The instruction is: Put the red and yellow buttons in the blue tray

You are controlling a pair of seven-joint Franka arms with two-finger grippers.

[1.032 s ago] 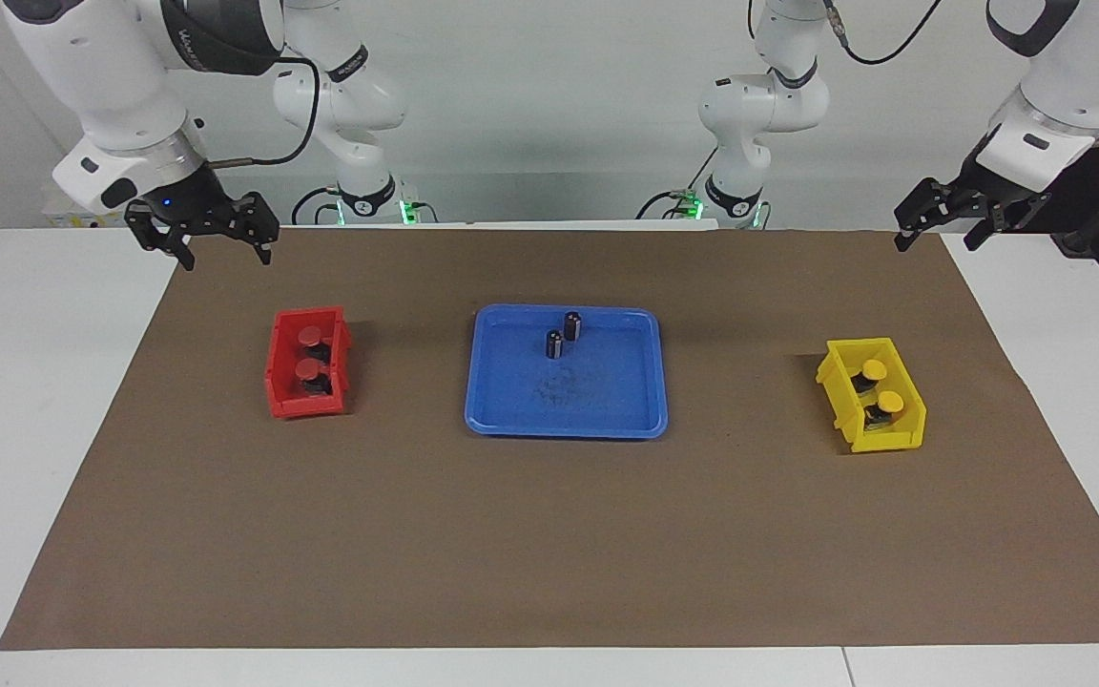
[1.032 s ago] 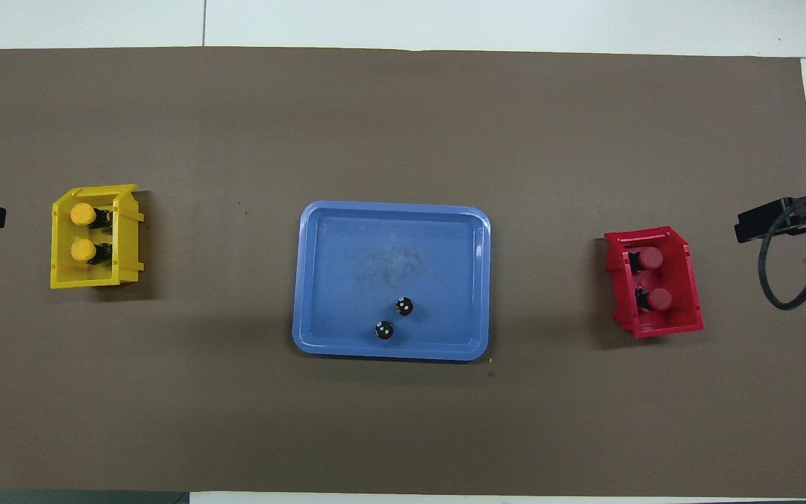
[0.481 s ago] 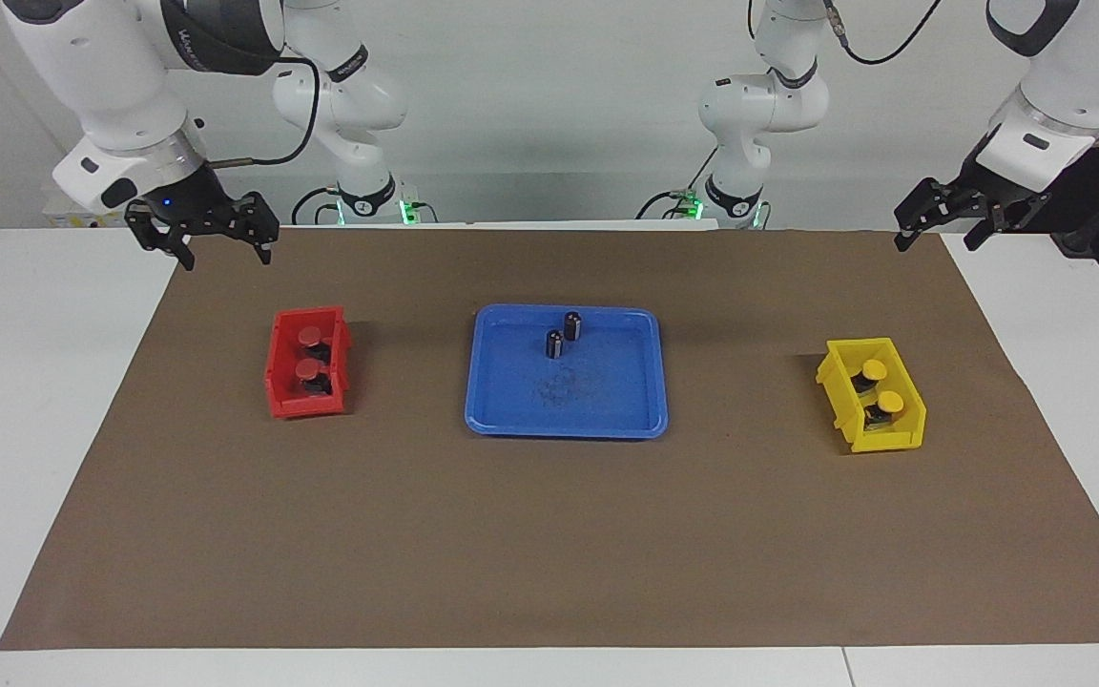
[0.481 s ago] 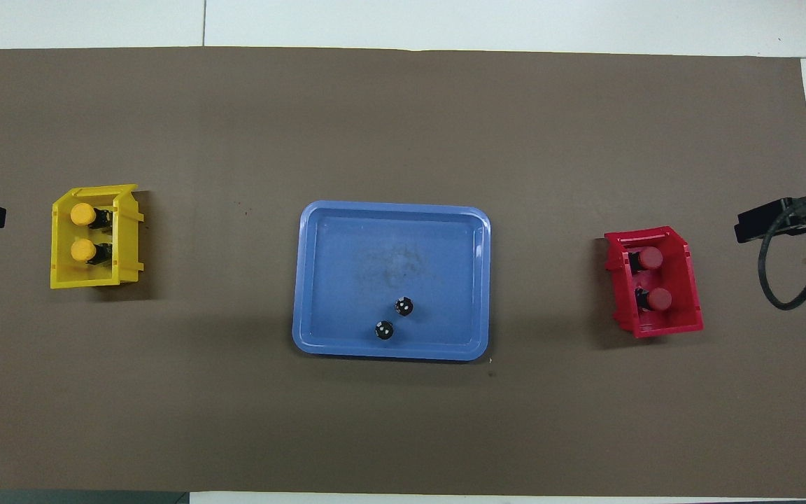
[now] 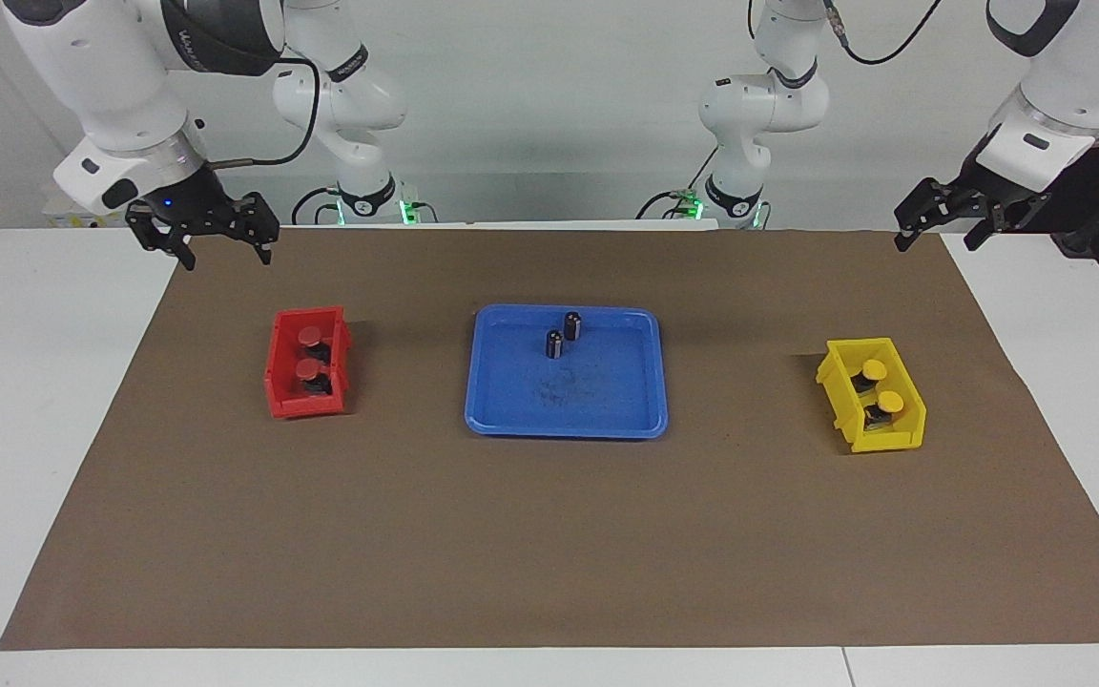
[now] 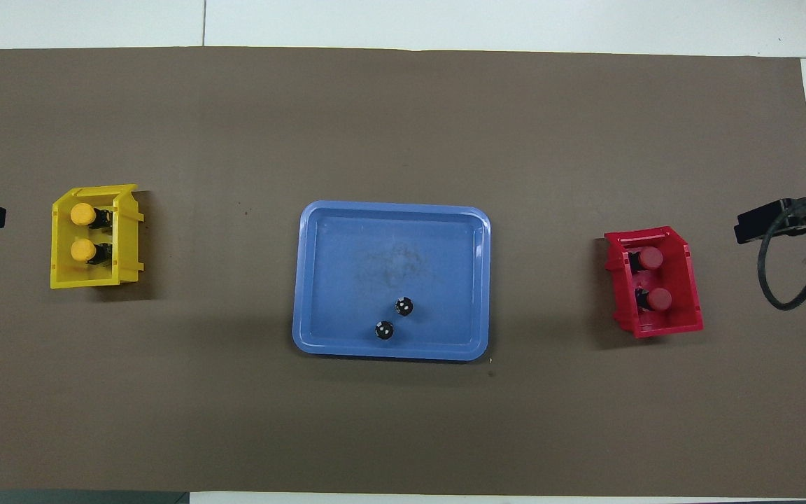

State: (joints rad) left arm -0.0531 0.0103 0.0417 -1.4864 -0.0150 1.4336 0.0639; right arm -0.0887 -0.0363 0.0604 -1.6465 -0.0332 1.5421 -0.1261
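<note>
Two red buttons (image 5: 309, 336) lie in a small red bin (image 5: 278, 386) toward the right arm's end of the table. Two yellow buttons (image 5: 875, 368) lie in a small yellow bin (image 5: 840, 405) toward the left arm's end. The blue tray (image 5: 607, 401) sits between the bins and holds no button. My right gripper (image 5: 225, 258) is open and empty, raised over the mat's edge near the red bin. My left gripper (image 5: 937, 243) is open and empty, raised over the mat's corner near the yellow bin. The overhead view shows the red buttons (image 6: 650, 258), the yellow buttons (image 6: 82, 214) and the tray (image 6: 347, 280).
Two small dark capless cylinders (image 5: 572, 324) stand upright in the tray, in the part nearest the robots; they also show in the overhead view (image 6: 404, 306). A brown mat (image 5: 549, 534) covers the table.
Nothing has moved.
</note>
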